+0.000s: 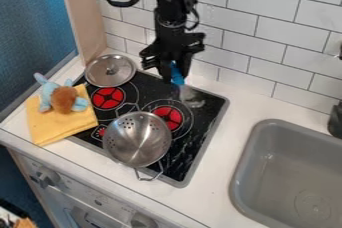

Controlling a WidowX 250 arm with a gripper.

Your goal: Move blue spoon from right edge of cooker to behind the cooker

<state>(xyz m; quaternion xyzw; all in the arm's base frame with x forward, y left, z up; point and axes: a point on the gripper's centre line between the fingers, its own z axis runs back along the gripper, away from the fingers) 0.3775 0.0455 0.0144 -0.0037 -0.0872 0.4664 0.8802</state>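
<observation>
Gripper [175, 78] first: it hangs at the top centre of the camera view, pointing down over the rear of the cooker [200, 144], with the tiled wall [267, 32] behind it. Its two fingers are closed on the blue spoon [178, 73], clamped at the handle. The spoon's blue handle shows between them, and its grey end slants down to the right, over the back part of the black cooktop, beyond the right-hand burner [167, 117]. Whether that end touches the cooktop, I cannot tell.

A steel colander [137, 142] sits on the front part of the cooker, one looped handle towards the back, the other near the front edge. Behind it to the left is another red burner [108, 98], and a small one [101, 132] is just beside the colander's left side. A round metal lid [110, 70], knob up, lies at the cooker's back left corner.

Left of the cooker, a yellow cloth [60, 127] is spread, with a blue and brown plush toy [63, 99] on top. To the right, a grey sink [294, 172] is set into the white counter [224, 172]. Below the counter's front edge are knobs [47, 177] on a white front panel.
</observation>
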